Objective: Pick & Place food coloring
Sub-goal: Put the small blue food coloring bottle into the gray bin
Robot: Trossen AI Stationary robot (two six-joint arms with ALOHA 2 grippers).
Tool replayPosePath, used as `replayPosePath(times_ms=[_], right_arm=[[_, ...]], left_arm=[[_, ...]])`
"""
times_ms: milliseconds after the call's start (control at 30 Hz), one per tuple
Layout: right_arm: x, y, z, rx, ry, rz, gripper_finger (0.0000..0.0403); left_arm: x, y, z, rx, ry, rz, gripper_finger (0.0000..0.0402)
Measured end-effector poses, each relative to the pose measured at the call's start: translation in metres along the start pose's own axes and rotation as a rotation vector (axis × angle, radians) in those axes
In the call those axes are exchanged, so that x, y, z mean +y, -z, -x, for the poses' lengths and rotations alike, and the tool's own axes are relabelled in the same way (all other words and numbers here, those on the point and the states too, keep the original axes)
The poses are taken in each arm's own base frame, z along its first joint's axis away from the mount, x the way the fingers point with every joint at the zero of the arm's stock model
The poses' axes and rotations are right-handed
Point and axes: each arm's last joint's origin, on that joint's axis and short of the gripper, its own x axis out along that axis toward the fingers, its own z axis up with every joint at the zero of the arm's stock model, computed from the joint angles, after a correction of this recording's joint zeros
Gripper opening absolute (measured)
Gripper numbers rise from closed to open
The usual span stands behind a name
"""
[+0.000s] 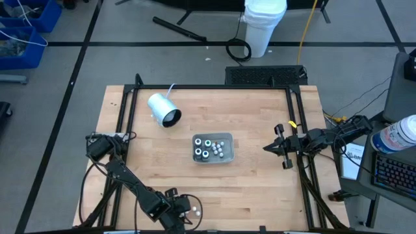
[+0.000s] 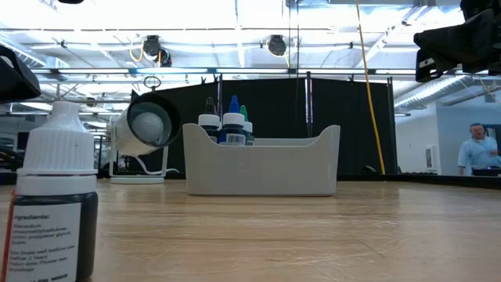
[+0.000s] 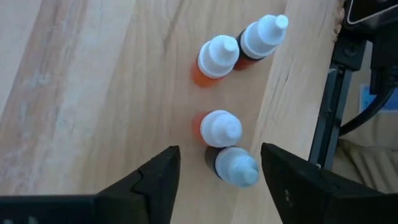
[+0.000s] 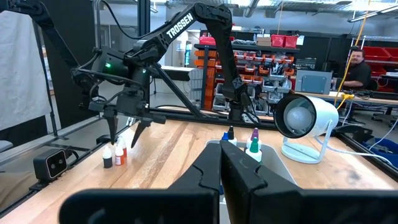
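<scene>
Left gripper (image 3: 217,177), released, above four food coloring bottles (image 3: 219,127), mere specks at six o'clock from overhead; right gripper (image 4: 221,163) clenched, empty, three o'clock.

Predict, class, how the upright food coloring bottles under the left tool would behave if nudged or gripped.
The bottles are narrow and tall with tapered white caps, so a sideways nudge would probably tip them. Standing close together, one might knock its neighbour. They look small and plastic, likely light; the open left tool should probably grip the body, not the cap.
</scene>
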Motion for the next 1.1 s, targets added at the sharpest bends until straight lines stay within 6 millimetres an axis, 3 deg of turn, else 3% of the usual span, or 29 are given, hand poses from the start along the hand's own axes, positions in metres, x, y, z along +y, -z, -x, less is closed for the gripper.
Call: replayPosePath(times_ms=[633, 1100], right_arm=[[0.0000, 0.0000, 0.0000, 0.000, 0.000, 0.000, 0.0000], [0.0000, 0.0000, 0.0000, 0.000, 0.000, 0.004, 0.0000]], left_arm=[[0.0022, -0.0030, -0.0006, 0.034, 0.013, -0.008, 0.0074], [-0.0012, 0.0032, 0.0008, 0.087, 0.044, -0.047, 0.0073]])
